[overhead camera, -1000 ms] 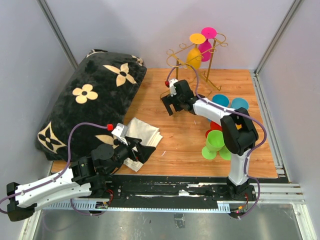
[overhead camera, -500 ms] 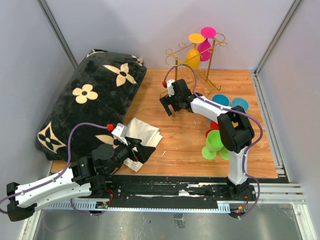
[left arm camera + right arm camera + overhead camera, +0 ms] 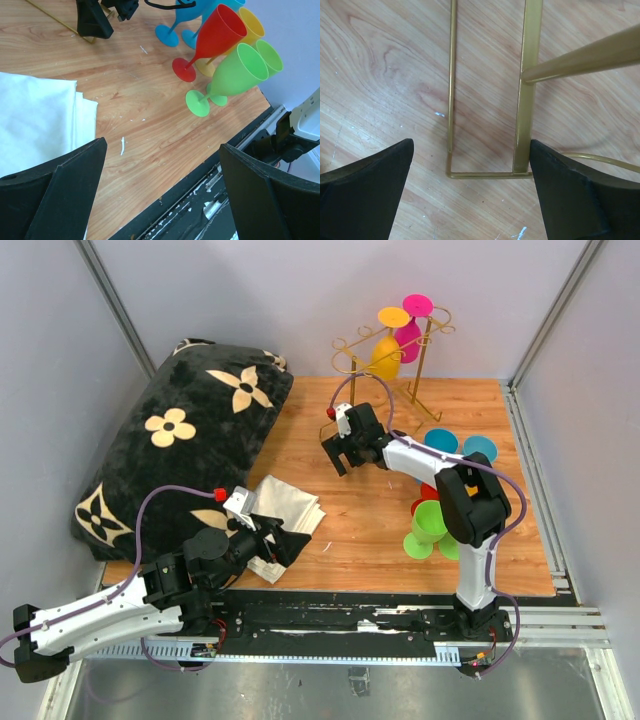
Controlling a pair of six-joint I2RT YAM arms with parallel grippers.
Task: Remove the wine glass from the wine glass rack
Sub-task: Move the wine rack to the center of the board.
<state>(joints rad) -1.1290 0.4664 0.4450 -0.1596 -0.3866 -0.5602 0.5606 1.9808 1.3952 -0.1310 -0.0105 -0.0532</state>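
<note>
Movement over the last second is slight. The right arm's elbow has been drawn a little toward frame left, and the right gripper [image 3: 338, 457] has been lowered a touch at the foot of the wine glass rack [image 3: 424, 360]. An approach is judged to be under way, with no glass reached yet.

The yellow glass [image 3: 387, 356] and pink glass [image 3: 408, 338] are seen hanging from the rack's top rail, upper centre-right of the frame, foot up. Neither is touched.

The right arm is stretched forward and low. Its jaws are spread wide and empty, pointed down at the bench [image 3: 350, 525]. In the wrist view only the rack's gold base bars [image 3: 527, 75] are framed between them.

The left arm is folded at lower left. The left gripper [image 3: 285, 545] is held over a white cloth [image 3: 288, 508], jaws likewise spread and empty.
</note>
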